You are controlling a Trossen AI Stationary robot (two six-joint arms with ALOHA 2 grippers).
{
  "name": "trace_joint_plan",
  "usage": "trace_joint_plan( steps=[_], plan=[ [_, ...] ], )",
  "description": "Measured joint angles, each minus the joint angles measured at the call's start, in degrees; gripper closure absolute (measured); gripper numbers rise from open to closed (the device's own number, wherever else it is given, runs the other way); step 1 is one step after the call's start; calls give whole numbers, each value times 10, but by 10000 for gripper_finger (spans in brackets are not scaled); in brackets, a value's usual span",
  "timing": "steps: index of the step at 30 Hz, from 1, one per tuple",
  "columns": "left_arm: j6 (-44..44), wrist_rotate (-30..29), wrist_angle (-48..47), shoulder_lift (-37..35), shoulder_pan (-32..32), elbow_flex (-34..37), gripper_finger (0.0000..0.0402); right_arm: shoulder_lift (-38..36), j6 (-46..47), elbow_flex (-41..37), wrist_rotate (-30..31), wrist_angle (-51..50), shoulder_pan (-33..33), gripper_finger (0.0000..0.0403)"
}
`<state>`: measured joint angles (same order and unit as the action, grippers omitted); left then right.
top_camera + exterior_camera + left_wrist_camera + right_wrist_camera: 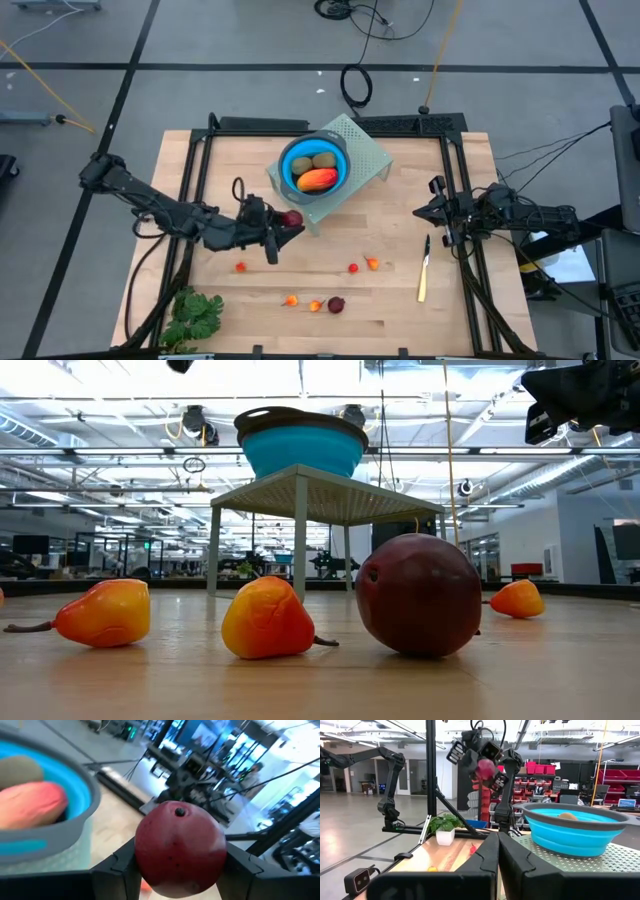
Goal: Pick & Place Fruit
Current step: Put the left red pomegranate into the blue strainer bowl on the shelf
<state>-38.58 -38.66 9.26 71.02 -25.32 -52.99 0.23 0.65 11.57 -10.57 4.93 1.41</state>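
Note:
A dark red ball sits between the fingers of my left gripper, high above the table and just short of the near left side of the blue bowl. The right wrist view shows the same ball in the air. The bowl stands on a perforated stand and holds one long orange-red fruit and two brown-green ovals. Another dark red ball and small orange and red pieces lie on the table. My right gripper is shut and holds nothing at the right edge. My left gripper pinches the dark red ball between its two fingers, one on each of the ball's opposite sides. The fingers come nearly level from the table's left. The ball is lifted clear of the table, its dimpled end pointing away from the wrist.
A slim yellow-handled knife lies near the right edge. A green leafy bunch sits at the near left corner. Small pieces lie at mid-table. Dark frame rails border the wooden top.

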Motion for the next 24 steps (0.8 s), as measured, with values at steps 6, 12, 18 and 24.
trace_joint_plan(
  steps=[6, 12, 18, 24],
  plan=[
    [40, 1, 30, 0, -3, 0, 207, 0, 0, 0, 0, 0, 0, 403],
    [36, 1, 30, 0, -3, 0, 205, 0, 0, 0, 0, 0, 0, 403],
    [118, -5, 29, 0, -3, 0, 205, 0, 0, 0, 0, 0, 0, 403],
    [246, -33, 30, 0, -3, 0, 204, 0, 0, 0, 0, 0, 0, 403]
  ],
)
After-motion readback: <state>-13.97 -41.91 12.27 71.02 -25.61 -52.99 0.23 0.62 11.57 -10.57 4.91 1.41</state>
